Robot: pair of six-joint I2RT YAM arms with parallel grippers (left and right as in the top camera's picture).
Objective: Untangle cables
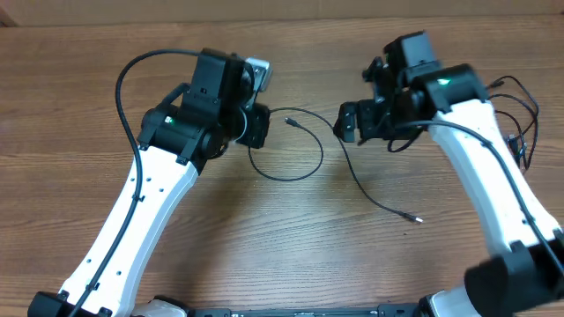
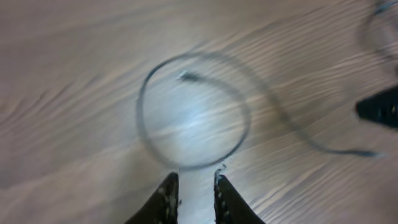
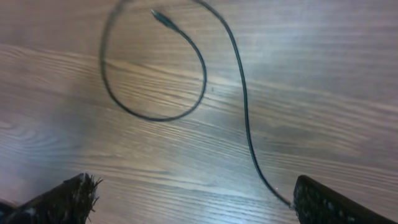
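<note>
My arms: long white links (image 1: 132, 220), black wrist housings (image 1: 207, 97) behind the fingers, a green light (image 1: 443, 84) on each. Black arm cable (image 1: 121, 88) runs along the left link. Left fingers (image 2: 166, 200) black, tapered; right fingers (image 3: 62, 202) black, fuzzy-edged.

Matt wood-grain table (image 1: 264, 255), smooth black cable (image 3: 246, 106)

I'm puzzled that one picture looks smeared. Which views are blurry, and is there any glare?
Left wrist view: the thin cable and wood grain look smeared, with a pale glare patch on the table inside the loop. Right wrist view: sharp, grain crisp. Overhead view: sharp, evenly lit.
</note>
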